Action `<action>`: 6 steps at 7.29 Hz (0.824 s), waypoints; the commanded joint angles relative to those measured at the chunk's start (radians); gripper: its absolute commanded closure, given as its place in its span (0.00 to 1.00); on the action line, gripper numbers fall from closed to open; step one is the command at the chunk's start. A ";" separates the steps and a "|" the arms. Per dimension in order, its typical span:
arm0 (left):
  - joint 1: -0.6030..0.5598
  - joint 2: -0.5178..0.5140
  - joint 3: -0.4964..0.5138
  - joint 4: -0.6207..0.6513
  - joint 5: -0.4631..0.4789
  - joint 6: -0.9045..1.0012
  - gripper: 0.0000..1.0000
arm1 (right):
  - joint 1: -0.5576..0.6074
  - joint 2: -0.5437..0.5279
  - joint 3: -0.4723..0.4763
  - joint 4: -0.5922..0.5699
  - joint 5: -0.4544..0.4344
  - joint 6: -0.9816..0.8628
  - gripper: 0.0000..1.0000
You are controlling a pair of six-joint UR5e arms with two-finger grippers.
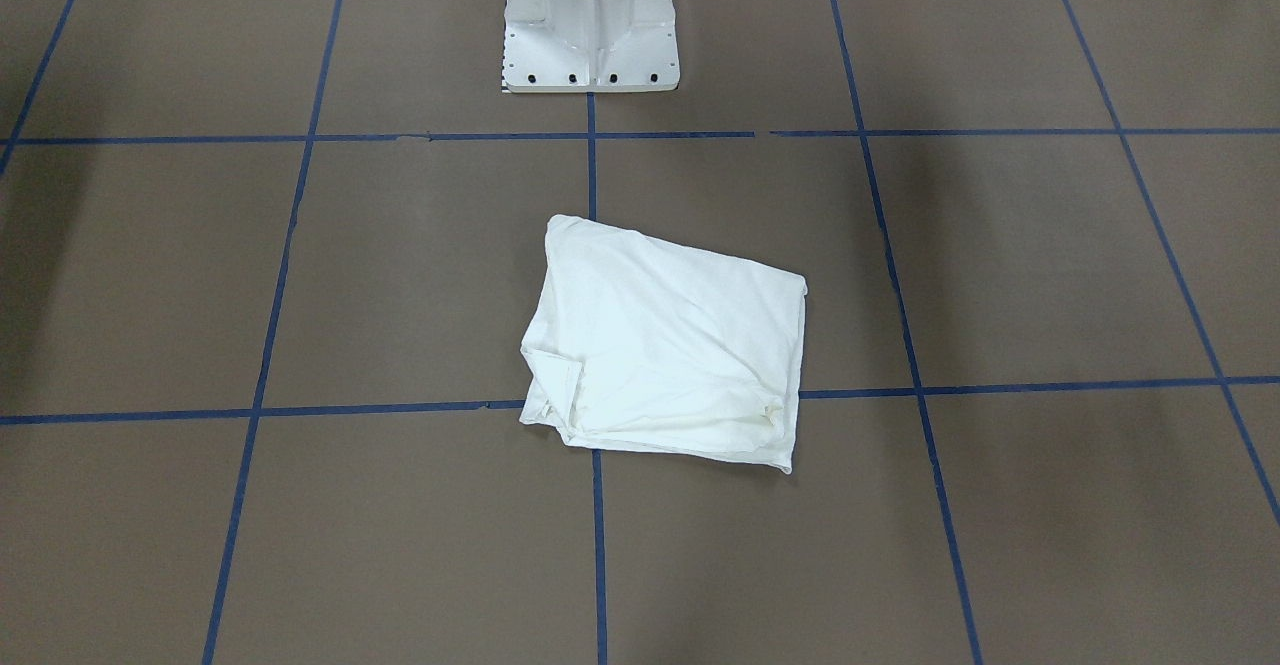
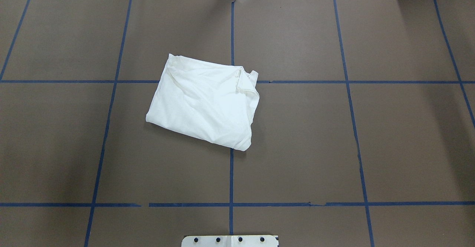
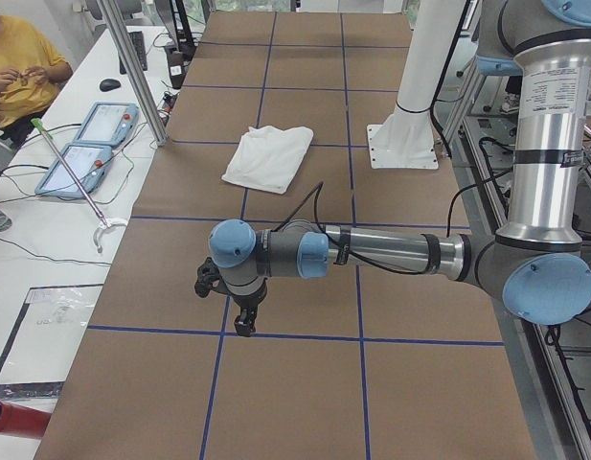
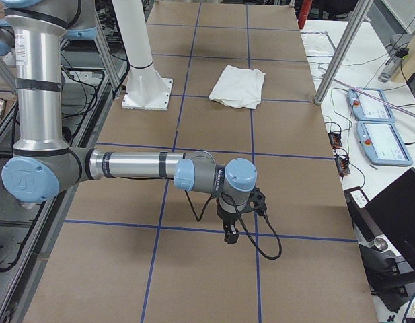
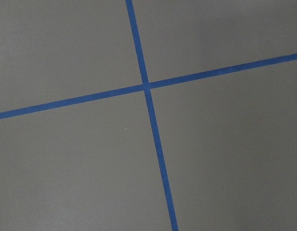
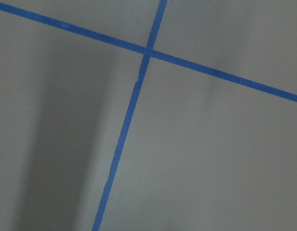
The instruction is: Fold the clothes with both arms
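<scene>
Well off to the pedestal's (image 1: 590, 35) left, the left arm (image 3: 391, 251) reaches out level over the brown table (image 1: 1000, 245). Its wrist is turned down so the left gripper (image 3: 243, 326) hangs well above the surface, close to a line of blue tape (image 5: 148, 86). It shows only from the table's end, and from there I cannot tell how far its fingers are parted, though they hold nothing. Straight out in front of the pedestal, apart from it, the white shirt (image 2: 202, 104) lies folded into a rough, skewed rectangle. It covers a crossing of the tape and sits mostly on the pedestal's left side of the centre line. One corner, on the far side from the pedestal, is turned up in a loose flap. Well off to the pedestal's right, the right arm (image 4: 133, 165) mirrors the first, with its forearm level and the right gripper (image 4: 231, 235) pointing down by another tape line. Its opening I cannot make out either, but it is empty too.
</scene>
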 commanded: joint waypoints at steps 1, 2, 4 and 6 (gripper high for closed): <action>-0.002 0.008 -0.002 -0.003 0.017 0.002 0.00 | 0.000 -0.012 -0.003 -0.001 0.000 0.008 0.00; -0.003 0.009 -0.002 -0.003 0.031 -0.001 0.00 | 0.000 -0.012 -0.003 -0.001 0.000 0.009 0.00; -0.005 0.012 -0.002 -0.002 0.036 -0.001 0.00 | 0.000 -0.012 -0.003 0.001 0.000 0.009 0.00; -0.005 0.026 -0.003 -0.002 0.036 -0.001 0.00 | 0.000 -0.012 -0.002 0.003 0.000 0.008 0.00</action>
